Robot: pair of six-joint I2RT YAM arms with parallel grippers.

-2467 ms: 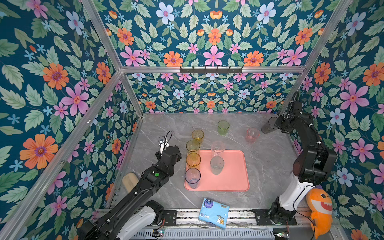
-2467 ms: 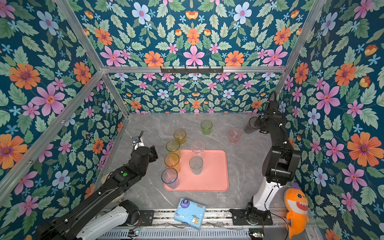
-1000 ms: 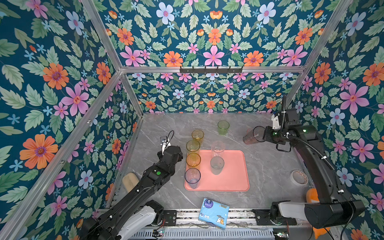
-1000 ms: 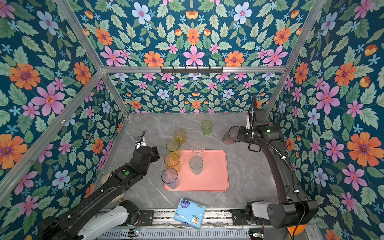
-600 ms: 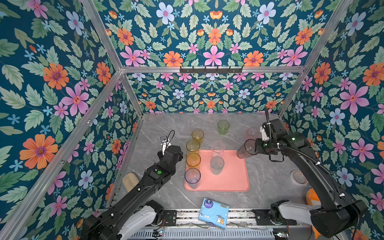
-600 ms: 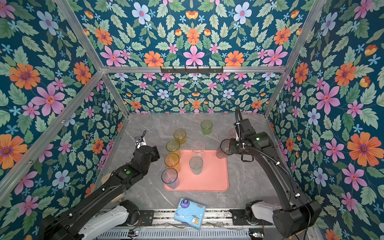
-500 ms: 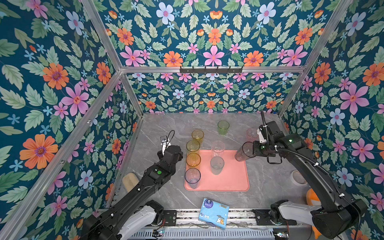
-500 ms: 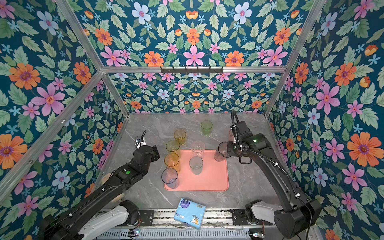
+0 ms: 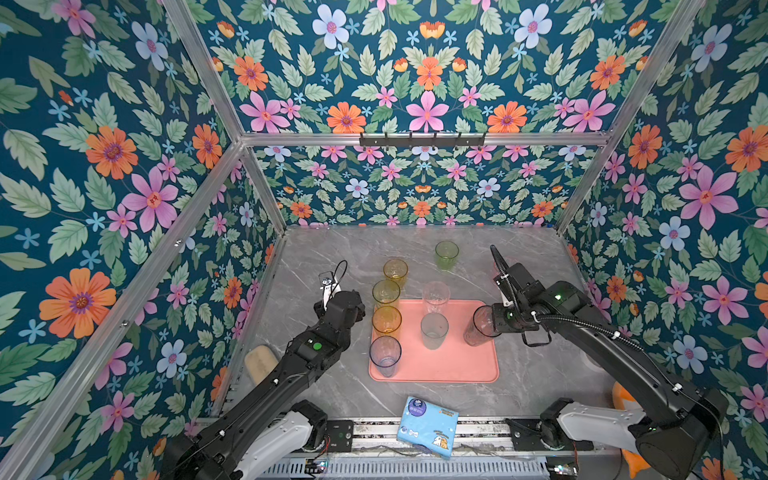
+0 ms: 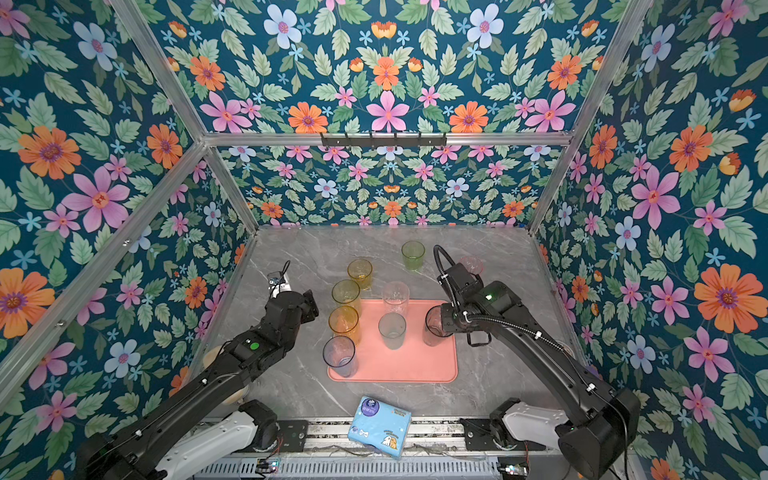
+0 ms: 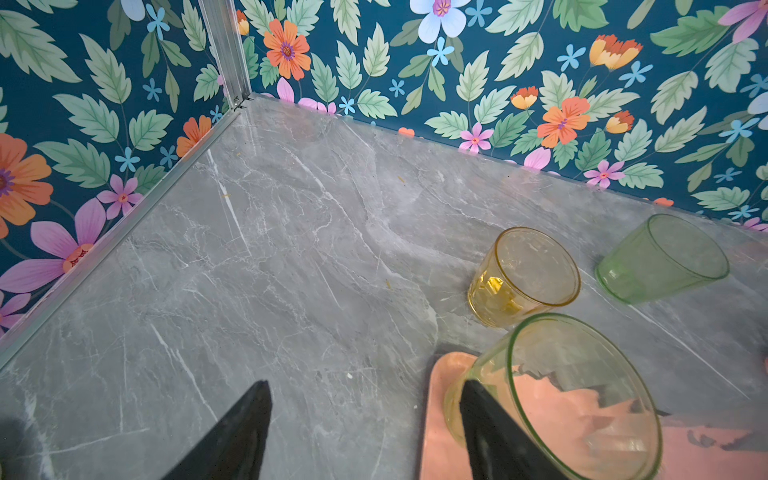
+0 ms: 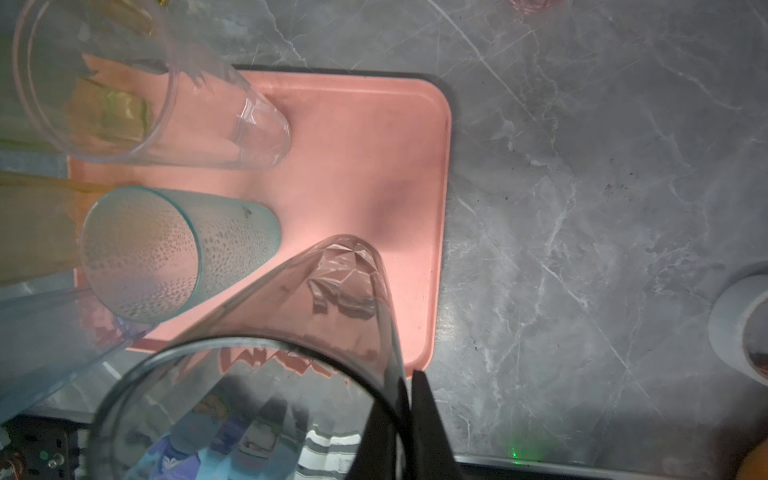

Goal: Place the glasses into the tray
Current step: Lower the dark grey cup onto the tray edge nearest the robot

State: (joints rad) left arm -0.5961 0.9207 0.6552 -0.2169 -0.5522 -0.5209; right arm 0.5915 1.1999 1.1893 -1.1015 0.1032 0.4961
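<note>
Now my R gripper (image 9: 493, 322) pinches the smoky glass (image 9: 476, 336) by its rim over the tray's (image 9: 457, 363) free right side, clear of the teal glass (image 9: 434, 330); L gripper (image 11: 365, 386) apart, empty.

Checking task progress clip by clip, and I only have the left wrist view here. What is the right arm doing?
Observer: The right end effector is shut on the rim of a smoky grey glass, held tilted.
Operator: Over the tray?
Observer: Yes, in the right wrist view its base hangs over the tray; whether it touches, I cannot tell.
Operator: Any glasses off the tray besides the short amber glass and short green glass I see?
Observer: One pink glass on the table behind the right arm, partly hidden.
</note>
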